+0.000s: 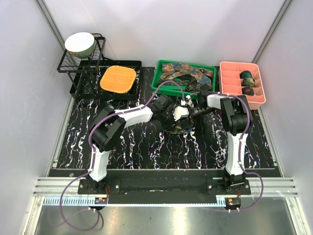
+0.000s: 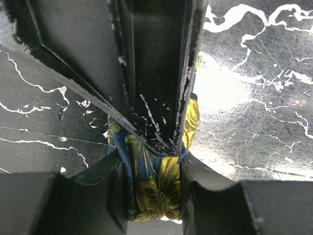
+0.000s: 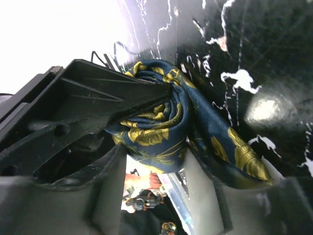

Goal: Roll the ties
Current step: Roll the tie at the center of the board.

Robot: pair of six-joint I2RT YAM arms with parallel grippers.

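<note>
A navy tie with gold flowers (image 1: 179, 129) lies mid-table, partly wound into a coil (image 3: 156, 122), where both arms meet. My left gripper (image 1: 172, 119) is shut on the tie (image 2: 156, 191), whose fabric fills the gap between its fingers (image 2: 150, 169). My right gripper (image 1: 185, 116) is closed, its jaws holding the coil (image 3: 155, 154). One black finger of the left gripper (image 3: 98, 93) reaches into the coil from the left. The tie's loose tail (image 3: 234, 152) trails off to the right on the mat.
A green tray (image 1: 157, 78) with several loose ties stands at the back centre. To its right a pink tray (image 1: 230, 68) holds rolled ties. An orange waffle pad (image 1: 117, 79) and a wire rack (image 1: 63, 66) with a bowl (image 1: 79, 43) are at the back left.
</note>
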